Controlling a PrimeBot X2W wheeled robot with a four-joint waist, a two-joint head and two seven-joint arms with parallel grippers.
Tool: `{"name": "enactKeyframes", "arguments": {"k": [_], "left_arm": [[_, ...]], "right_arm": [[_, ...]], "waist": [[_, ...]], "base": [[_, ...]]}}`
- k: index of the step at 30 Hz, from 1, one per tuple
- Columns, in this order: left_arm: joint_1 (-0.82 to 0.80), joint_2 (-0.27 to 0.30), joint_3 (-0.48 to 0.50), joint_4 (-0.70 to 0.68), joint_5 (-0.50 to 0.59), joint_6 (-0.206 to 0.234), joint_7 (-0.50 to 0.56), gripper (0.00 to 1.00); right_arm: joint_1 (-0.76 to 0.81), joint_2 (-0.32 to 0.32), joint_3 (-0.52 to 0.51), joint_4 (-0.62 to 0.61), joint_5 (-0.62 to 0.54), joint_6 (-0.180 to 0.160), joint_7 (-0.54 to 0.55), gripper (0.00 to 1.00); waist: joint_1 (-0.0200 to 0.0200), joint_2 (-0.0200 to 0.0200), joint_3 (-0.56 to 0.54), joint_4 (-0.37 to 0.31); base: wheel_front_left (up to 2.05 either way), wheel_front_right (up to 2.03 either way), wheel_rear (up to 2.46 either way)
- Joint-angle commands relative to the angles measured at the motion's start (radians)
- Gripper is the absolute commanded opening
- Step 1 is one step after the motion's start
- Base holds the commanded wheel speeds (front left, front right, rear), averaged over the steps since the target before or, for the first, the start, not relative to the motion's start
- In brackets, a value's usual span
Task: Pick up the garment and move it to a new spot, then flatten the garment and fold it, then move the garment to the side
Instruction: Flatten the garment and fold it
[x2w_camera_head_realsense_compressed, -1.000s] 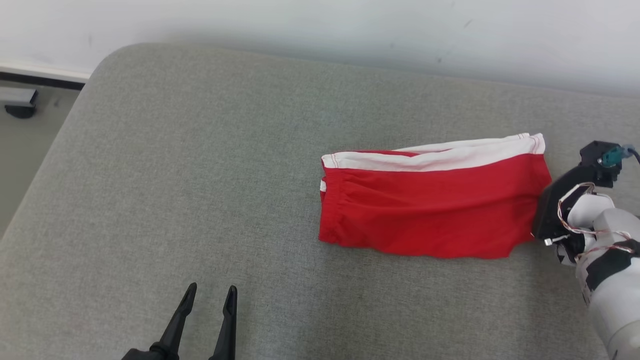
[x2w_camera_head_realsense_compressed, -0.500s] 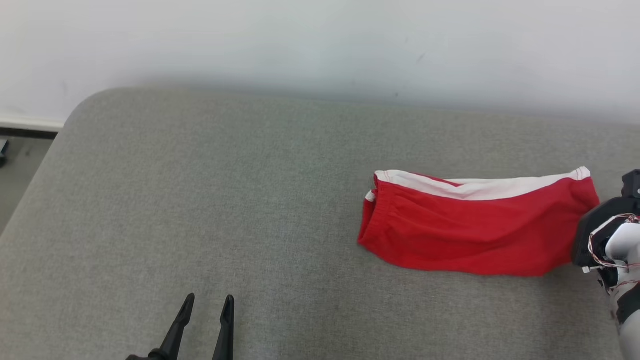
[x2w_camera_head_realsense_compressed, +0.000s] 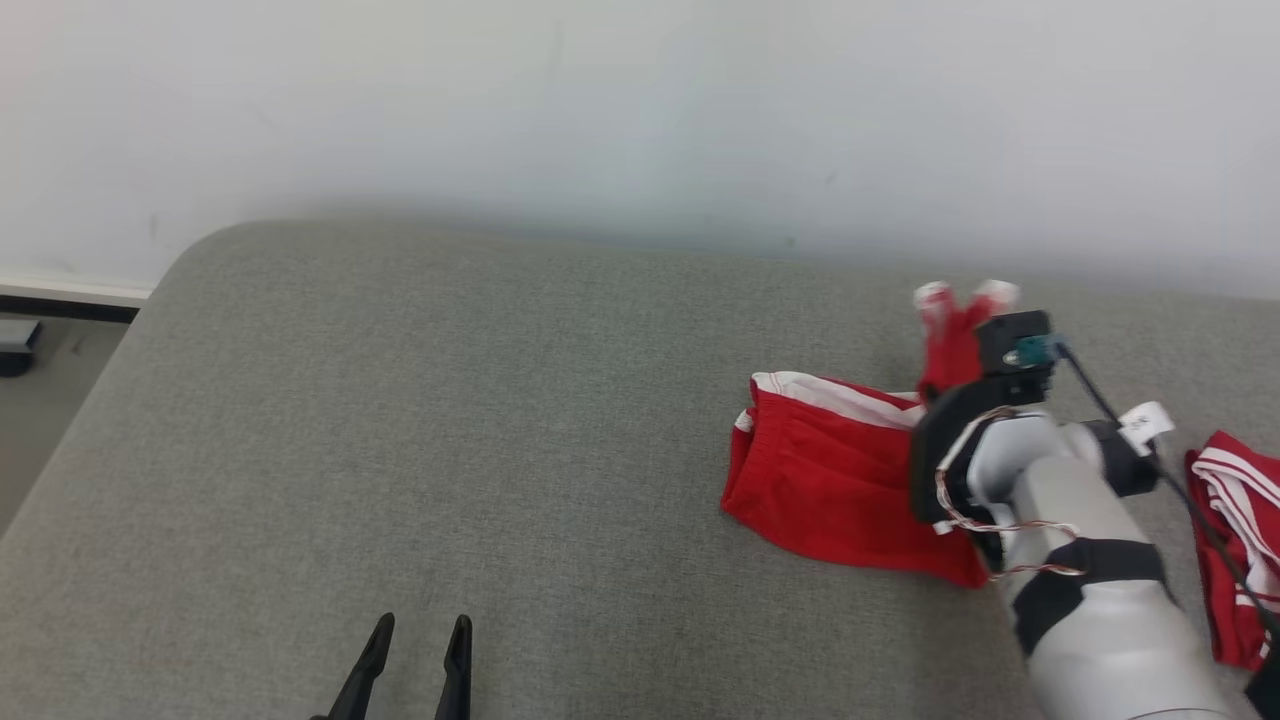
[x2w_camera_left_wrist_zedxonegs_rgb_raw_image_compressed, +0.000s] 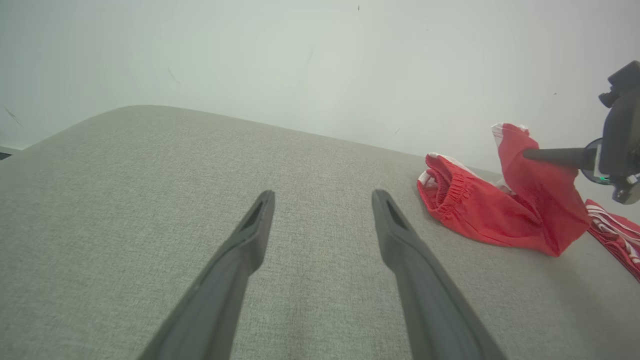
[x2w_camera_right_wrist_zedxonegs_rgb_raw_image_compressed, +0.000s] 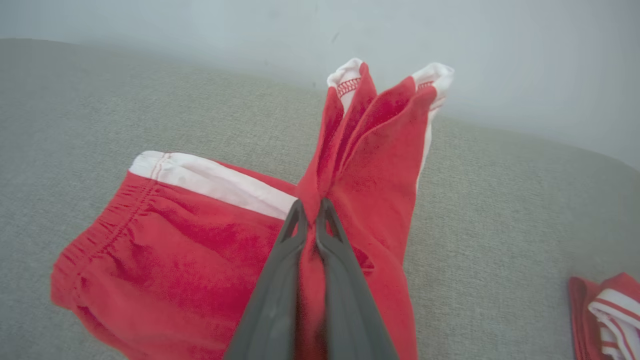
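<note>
Fingers of the right gripper (x2w_camera_right_wrist_zedxonegs_rgb_raw_image_compressed: 311, 204) are pinched tight on a bunch of red cloth, holding up one end of the garment (x2w_camera_head_realsense_compressed: 830, 480), a pair of red shorts with a white side band. Above the fingertips the leg hems stand up in two folds with white edges (red stitching shows along one hem in the right wrist view). The other end, with the gathered elastic waistband, lies flat toward the right of the grey upholstered surface (x2w_camera_head_realsense_compressed: 450, 400) and points to the robot's left. In the left wrist view the raised part hangs as a red flap off the dark fingers, which reach in from the right, and it runs down to the surface beside the flat part. In the head view the right forearm (x2w_camera_head_realsense_compressed: 1090, 560), pale with dark bands and thin wires, covers the near right part of the shorts. The left gripper (x2w_camera_head_realsense_compressed: 423, 622) sits at the lower left, well apart from the garment, its jaws spread wide with nothing between them. A second red piece with white stripes (x2w_camera_head_realsense_compressed: 1235, 520) lies crumpled at the far right, apart from the shorts. A pale wall (x2w_camera_head_realsense_compressed: 600, 100) rises behind the surface
</note>
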Motion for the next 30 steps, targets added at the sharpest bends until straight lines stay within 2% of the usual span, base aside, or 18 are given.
{"name": "enactKeyframes", "arguments": {"k": [1,7,13,17,18,19,26,30], "left_arm": [[0.006,0.0,-0.003,-0.001,-0.003,0.001,0.002,1.0],[-0.012,-0.007,-0.025,0.005,-0.001,-0.008,0.008,1.0],[-0.019,-0.007,-0.03,0.015,-0.006,-0.012,0.007,1.0],[-0.016,-0.005,-0.028,0.018,-0.009,-0.012,0.004,1.0],[-0.015,-0.004,-0.028,0.018,-0.009,-0.012,0.004,1.0],[-0.014,-0.004,-0.029,0.018,-0.009,-0.011,0.003,1.0],[0.006,0.003,-0.023,0.014,-0.016,-0.001,0.001,1.0],[0.022,0.005,-0.022,0.007,-0.022,0.005,-0.001,1.0]], "right_arm": [[0.012,0.021,0.032,-0.008,0.031,-0.003,0.016,0.0],[0.022,0.054,0.098,-0.001,0.1,-0.003,0.043,0.0],[0.037,0.054,0.27,0.001,0.27,-0.003,0.045,0.0],[0.039,0.053,0.294,0.004,0.299,-0.003,0.034,0.0],[0.038,0.054,0.298,0.003,0.313,-0.003,0.028,0.4],[0.039,0.054,0.303,0.006,0.332,-0.003,0.028,0.98],[0.043,0.054,0.352,-0.077,0.533,-0.003,0.019,1.0],[0.052,0.036,0.297,-0.109,0.479,-0.003,-0.03,1.0]], "waist": [[0.0001,0.0,-0.003,0.019],[0.0001,0.0,0.015,0.07],[0.0001,0.0,0.023,0.12],[0.0001,0.0,0.022,0.129],[0.0001,0.0,0.021,0.131],[0.0001,0.0,0.019,0.132],[0.0001,0.0,-0.006,0.105],[0.0001,0.0,-0.022,0.076]], "base": [[0.0,0.0,0.0],[0.0,0.0,0.0],[0.0,0.0,0.0],[0.0,0.0,0.0],[0.0,0.0,0.0],[0.0,0.0,0.0],[0.0,0.0,0.0],[0.0,0.0,0.0]]}}
